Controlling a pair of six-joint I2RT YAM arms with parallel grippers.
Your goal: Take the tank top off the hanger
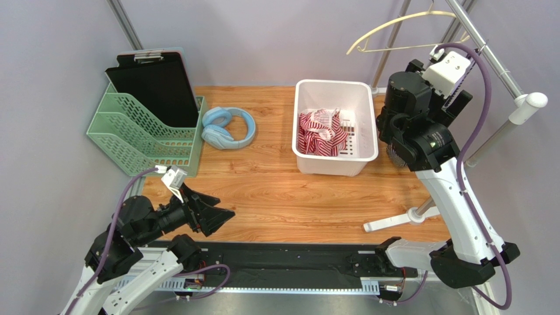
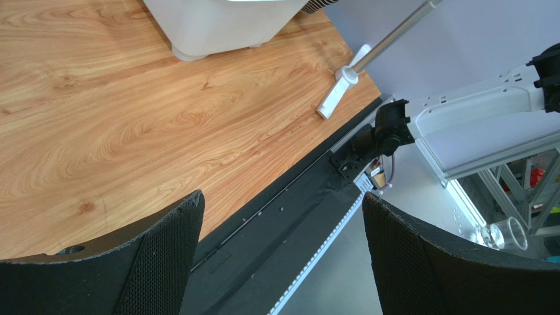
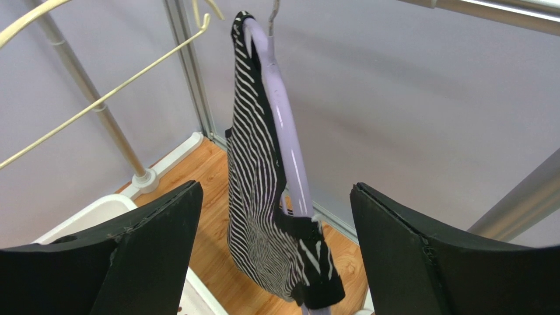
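Note:
A black-and-white striped tank top (image 3: 253, 170) hangs on a lilac hanger (image 3: 282, 111) from the rail, seen edge-on in the right wrist view. My right gripper (image 3: 276, 190) is open, one finger on each side of the garment's lower part, neither touching it. In the top view the raised right arm (image 1: 427, 125) hides the tank top and its hanger. My left gripper (image 1: 220, 209) is open and holds nothing, well above the table's near left edge (image 2: 282, 200).
An empty cream hanger (image 1: 394, 26) hangs further along the metal rail (image 1: 490, 52). A white bin (image 1: 332, 84) holds a red-and-white striped garment (image 1: 322, 131). Blue headphones (image 1: 227, 126) and a green file rack (image 1: 141, 131) sit at the left. The rail stand's foot (image 1: 394, 220) rests near right.

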